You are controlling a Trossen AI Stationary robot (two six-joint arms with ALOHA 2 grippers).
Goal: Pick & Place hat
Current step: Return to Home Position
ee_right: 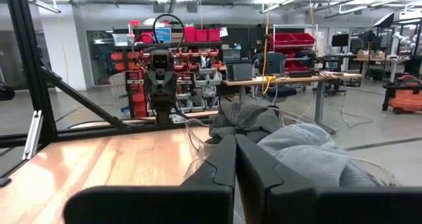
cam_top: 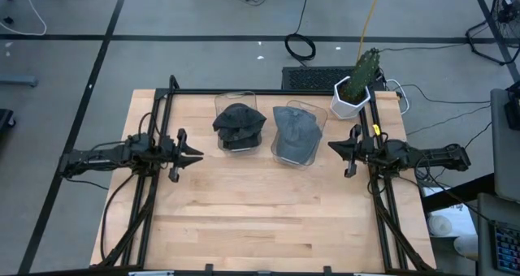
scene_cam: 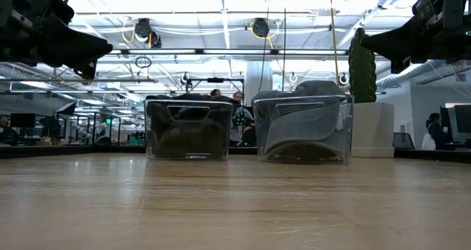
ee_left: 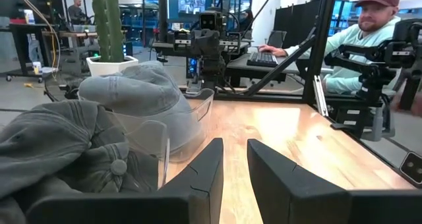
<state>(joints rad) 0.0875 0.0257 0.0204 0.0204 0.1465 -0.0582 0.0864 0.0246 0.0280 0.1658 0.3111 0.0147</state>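
At table sides, left gripper (cam_top: pixel 195 155) narrowly open, right gripper (cam_top: pixel 335 147) closed empty, both hang clear while gray caps (cam_top: pixel 292 130) sit in both bins.

right claw (ee_right: pixel 235 143): fingers pressing together | gray caps (ee_right: pixel 310 155) lying heaped in clear bins (ee_right: pixel 197 137) just ahead | left arm (ee_right: pixel 161 76) sitting opposite, across the wooden tabletop (ee_right: pixel 99 158)

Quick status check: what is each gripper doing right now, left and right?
Left gripper: open, holding nothing.
Right gripper: shut, holding nothing.
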